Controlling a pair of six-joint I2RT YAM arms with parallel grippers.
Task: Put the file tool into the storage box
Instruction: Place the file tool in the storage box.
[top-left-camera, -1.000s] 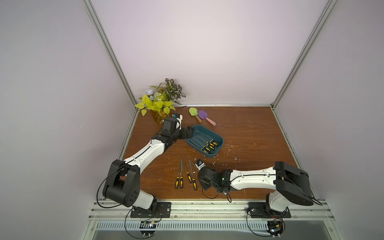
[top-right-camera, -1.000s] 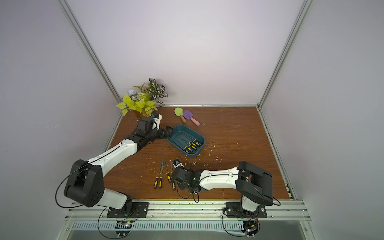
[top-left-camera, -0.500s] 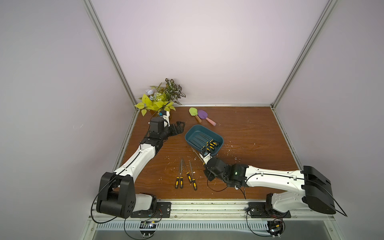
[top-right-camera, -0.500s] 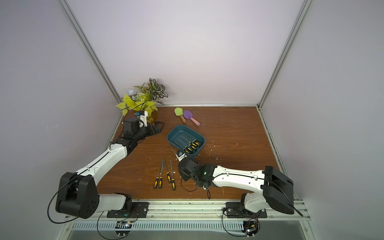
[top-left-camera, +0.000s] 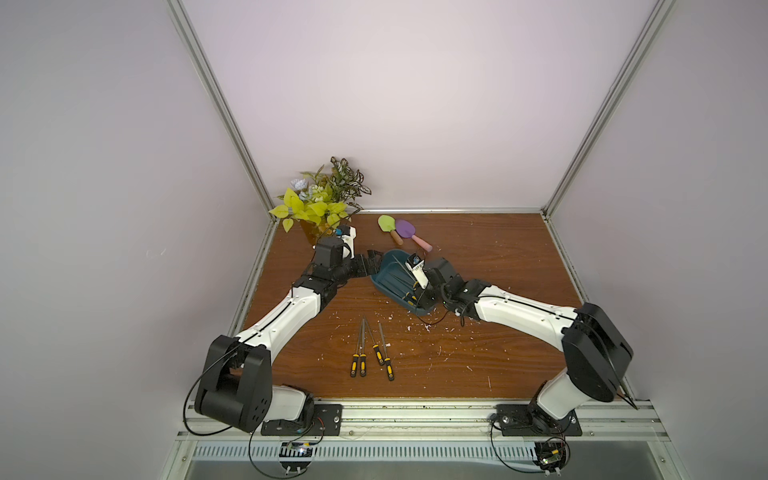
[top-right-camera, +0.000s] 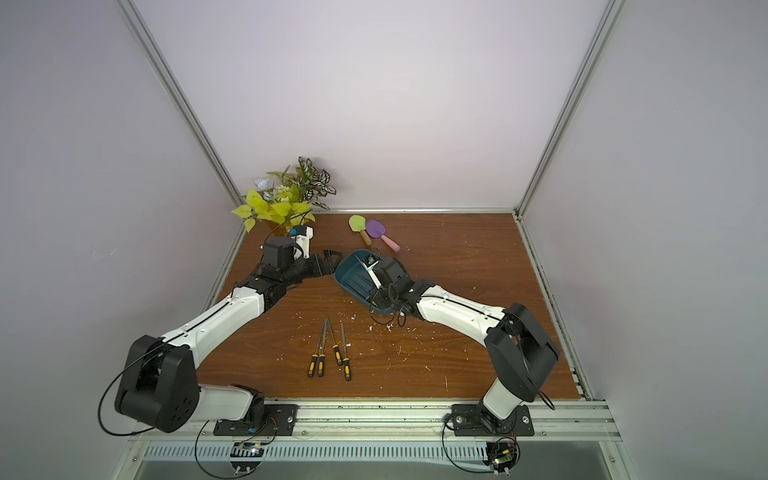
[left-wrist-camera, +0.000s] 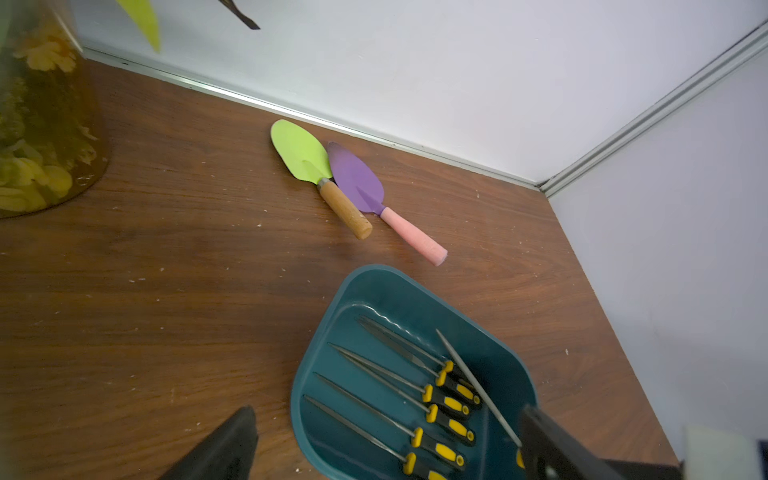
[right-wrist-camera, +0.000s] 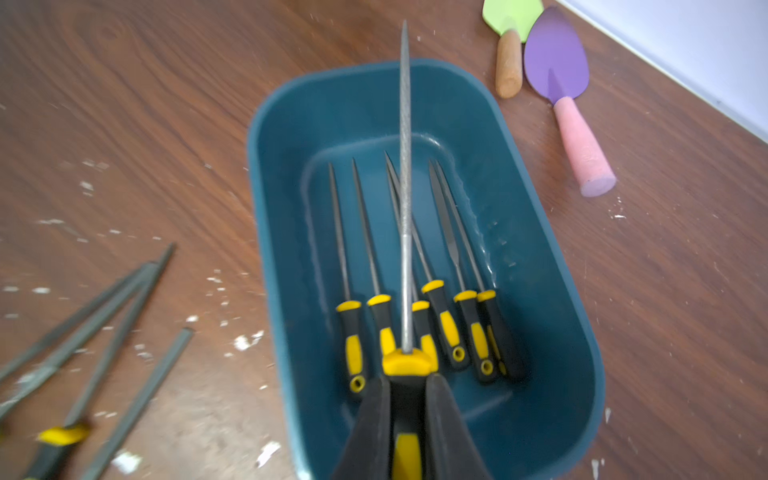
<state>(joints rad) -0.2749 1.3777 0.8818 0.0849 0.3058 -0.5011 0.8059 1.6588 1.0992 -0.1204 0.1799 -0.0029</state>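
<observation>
Brown wooden tabletop (top-left-camera: 478, 266), flecked with white debris, carries the teal storage box (right-wrist-camera: 291, 174). Right claw (right-wrist-camera: 409, 384) is clamped on the yellow-and-black handle of a file tool (right-wrist-camera: 405, 166), held above the box with its shaft running along it. Six files (right-wrist-camera: 441, 320) lie inside. Left claw (top-left-camera: 371, 263) stands wide at the box's end; contact cannot be told. Four files (top-left-camera: 363, 365) lie loose on the tabletop.

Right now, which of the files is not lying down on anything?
The file clamped by its handle in the right pincer: it hangs above the storage box, while the other files lie inside it or on the table.
</observation>
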